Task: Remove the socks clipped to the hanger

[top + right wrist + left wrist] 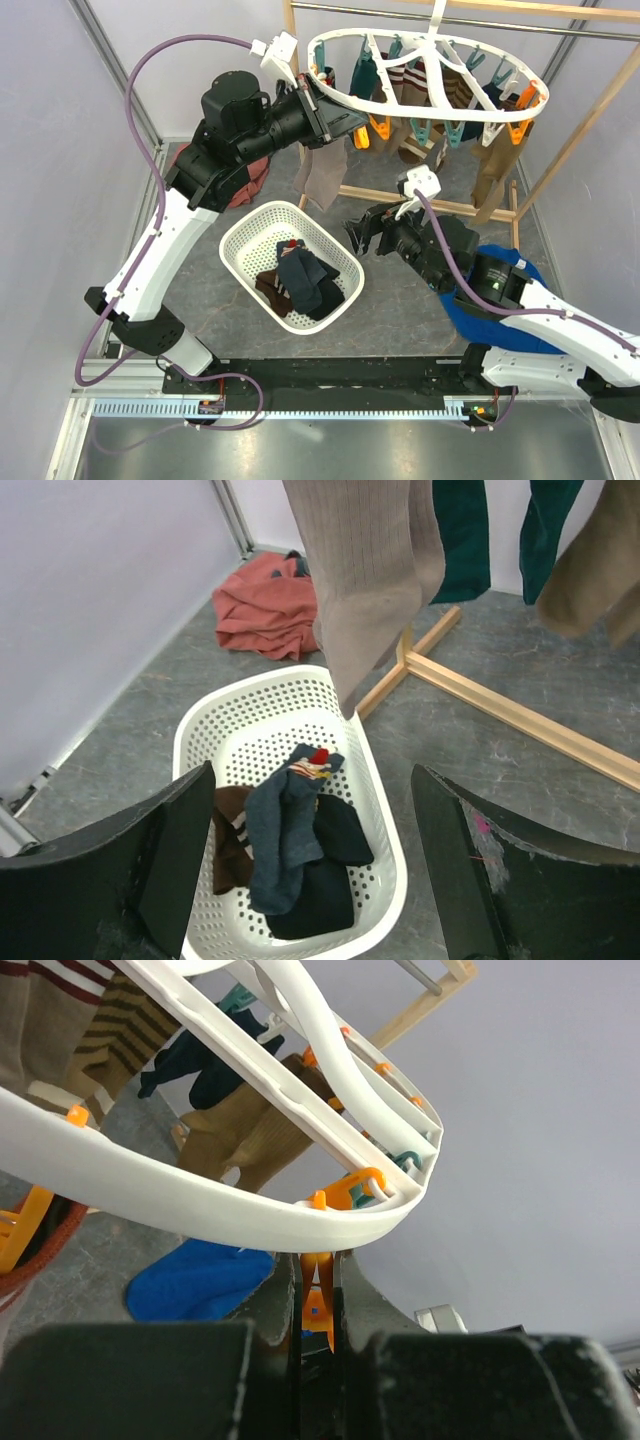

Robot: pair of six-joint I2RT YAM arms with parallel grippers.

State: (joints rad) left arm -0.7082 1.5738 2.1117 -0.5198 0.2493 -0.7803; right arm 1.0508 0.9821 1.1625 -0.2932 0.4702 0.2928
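The white oval hanger hangs from the wooden rail, with several socks clipped under it. My left gripper is at the hanger's left rim. In the left wrist view the gripper is shut on an orange clip just under the rim. A grey-brown sock hangs below that spot and also shows in the right wrist view. My right gripper is open and empty, raised well above the floor, to the right of the basket; its fingers frame the basket's socks.
The white perforated basket holds navy, black and brown striped socks. A rust-red garment lies at the back left. A blue cloth lies under the right arm. The wooden frame's base bars run behind the basket.
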